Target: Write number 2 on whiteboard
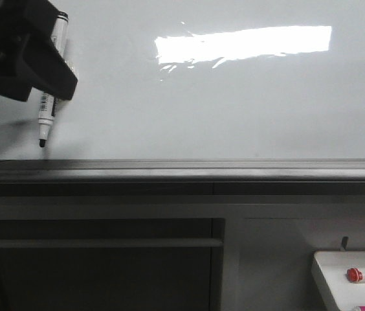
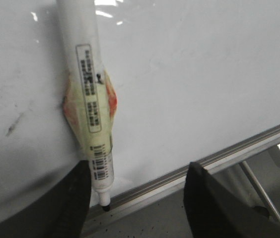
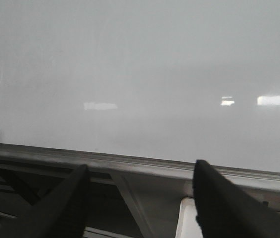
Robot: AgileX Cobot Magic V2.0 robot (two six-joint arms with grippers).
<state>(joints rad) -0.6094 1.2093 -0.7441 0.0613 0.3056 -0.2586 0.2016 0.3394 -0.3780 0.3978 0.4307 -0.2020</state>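
Observation:
The whiteboard (image 1: 234, 103) fills the front view, glossy white with a bright glare (image 1: 244, 44). No drawn number 2 shows on it. My left gripper (image 1: 21, 58) is at the board's upper left. A white black-tipped marker (image 1: 46, 113) lies on the board behind it, not held. In the left wrist view the marker (image 2: 93, 124) lies near one finger, wrapped in yellowish tape, while the jaws of the left gripper (image 2: 139, 168) stand wide apart. Its tip (image 2: 105, 204) is just above the grey lower rim (image 1: 182, 170); contact cannot be told. My right gripper (image 3: 141, 166) is open and empty, facing the board (image 3: 140, 74).
A dark smudge (image 2: 15, 124) marks the board next to the marker. A small white tray (image 1: 338, 272) with a red-capped marker (image 1: 364, 275) sits below the rim at the lower right. Dark cabinet fronts lie below the rim.

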